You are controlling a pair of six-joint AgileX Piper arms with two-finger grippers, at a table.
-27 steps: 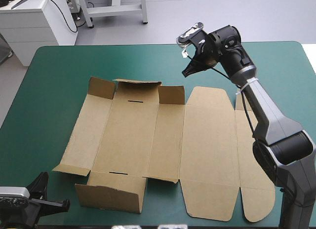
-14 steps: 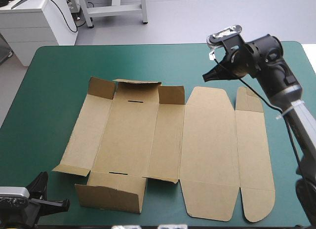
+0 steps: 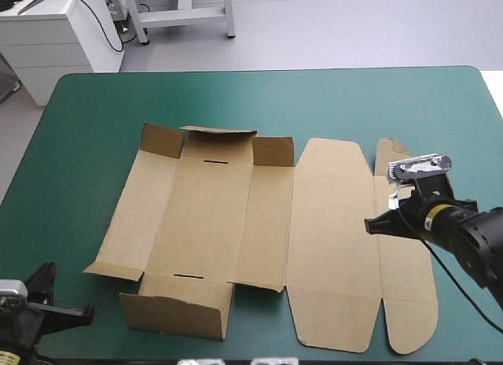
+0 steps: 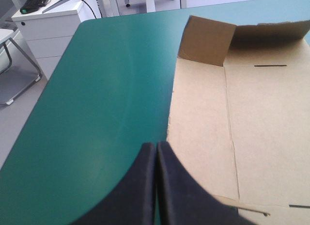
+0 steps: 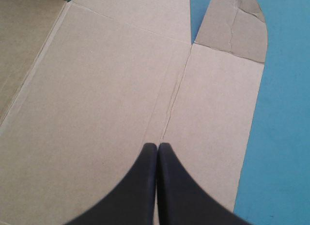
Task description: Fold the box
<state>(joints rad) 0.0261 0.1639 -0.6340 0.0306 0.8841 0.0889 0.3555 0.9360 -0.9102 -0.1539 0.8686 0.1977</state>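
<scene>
In the middle of the teal-green tabletop (image 3: 94, 113) the brown box (image 3: 228, 215) lies opened out. Its left part has the far wall (image 3: 218, 137) and the near wall (image 3: 177, 310) partly raised, while the lid panel (image 3: 334, 239) and the narrow outer flap (image 3: 397, 270) on its right lie flat. The right gripper (image 3: 368, 225) hovers well above the crease (image 5: 172, 101) between that panel and flap, its black fingers (image 5: 140, 186) pressed together into one point and holding nothing. The left gripper (image 3: 88, 311) sits at the near left corner, fingers likewise together and empty, just beside the box's left side panel (image 4: 198, 123). The step in hand seems to be taking up the right side of the sheet, and pinched fingers cannot do that. They would need to part before dropping to the board, then take the flap at its free outer edge rather than mid-crease, so the board bends along the scored line instead of buckling. The sheet looks light and may slide on the cover, so the left gripper could steady the tray end.
</scene>
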